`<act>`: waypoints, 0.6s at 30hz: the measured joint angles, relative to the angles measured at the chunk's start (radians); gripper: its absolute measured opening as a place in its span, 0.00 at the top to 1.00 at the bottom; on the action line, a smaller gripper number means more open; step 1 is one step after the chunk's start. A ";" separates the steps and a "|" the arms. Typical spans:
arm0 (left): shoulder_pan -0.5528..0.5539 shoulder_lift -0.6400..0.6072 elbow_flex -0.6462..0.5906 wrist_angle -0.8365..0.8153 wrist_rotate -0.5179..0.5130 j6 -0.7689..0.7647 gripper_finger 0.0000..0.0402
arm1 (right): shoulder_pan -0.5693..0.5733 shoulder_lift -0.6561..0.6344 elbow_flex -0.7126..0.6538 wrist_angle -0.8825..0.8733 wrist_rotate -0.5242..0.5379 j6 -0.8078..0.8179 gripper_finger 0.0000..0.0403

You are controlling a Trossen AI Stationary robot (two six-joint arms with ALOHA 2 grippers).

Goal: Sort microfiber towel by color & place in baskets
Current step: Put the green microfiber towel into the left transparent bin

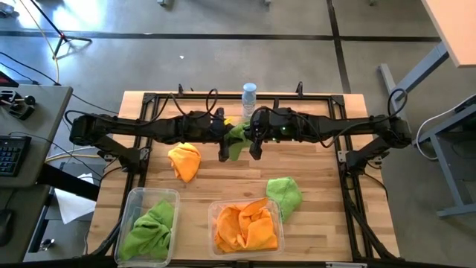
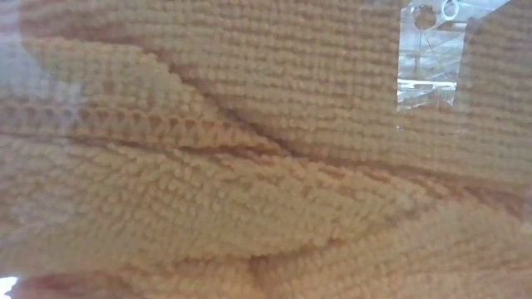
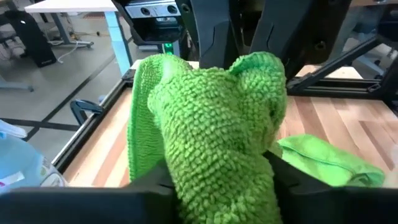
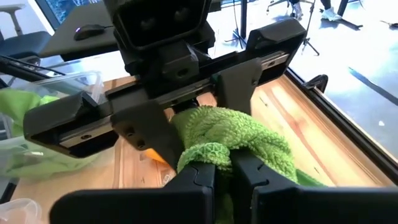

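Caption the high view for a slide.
Both pincers grip one green towel mid-table; two bins in front hold sorted towels.

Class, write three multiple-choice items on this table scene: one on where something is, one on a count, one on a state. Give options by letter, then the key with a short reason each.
1. Where does the loose orange towel lie?
A. In the wide basket
B. On the table, left of centre
C. On the bottle

2. How many green towels are outside the baskets?
A. None
B. Two
C. Four

3. What is the state of the right gripper?
A. Shut on the held green towel
B. Open over the orange basket
C. Resting on the floor

Key
1 B: it sits on bare wood above the narrow basket.
2 B: the held green towel hangs between the arms, and another green towel lies by the wide basket.
3 A: the right wrist view shows its fingers pinched together on the cloth, with the left gripper at it too.
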 joint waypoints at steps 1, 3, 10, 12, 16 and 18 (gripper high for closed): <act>0.000 0.000 0.000 -0.005 0.012 0.000 0.77 | 0.000 0.000 0.000 -0.003 -0.001 0.001 0.98; 0.001 0.000 0.000 -0.014 0.033 -0.001 0.85 | 0.001 0.000 0.000 -0.007 -0.002 0.003 0.98; 0.002 -0.014 -0.001 -0.047 0.048 0.000 0.95 | 0.002 -0.001 0.002 -0.073 0.003 0.096 0.93; 0.005 -0.027 -0.005 -0.078 0.041 0.003 0.95 | 0.001 -0.002 0.003 -0.096 0.004 0.114 0.89; 0.017 -0.042 -0.006 -0.155 0.005 0.005 0.95 | -0.001 -0.028 0.007 -0.116 0.012 0.135 0.79; 0.024 -0.050 -0.008 -0.206 -0.007 0.004 0.95 | -0.001 -0.054 0.010 -0.149 0.011 0.135 0.75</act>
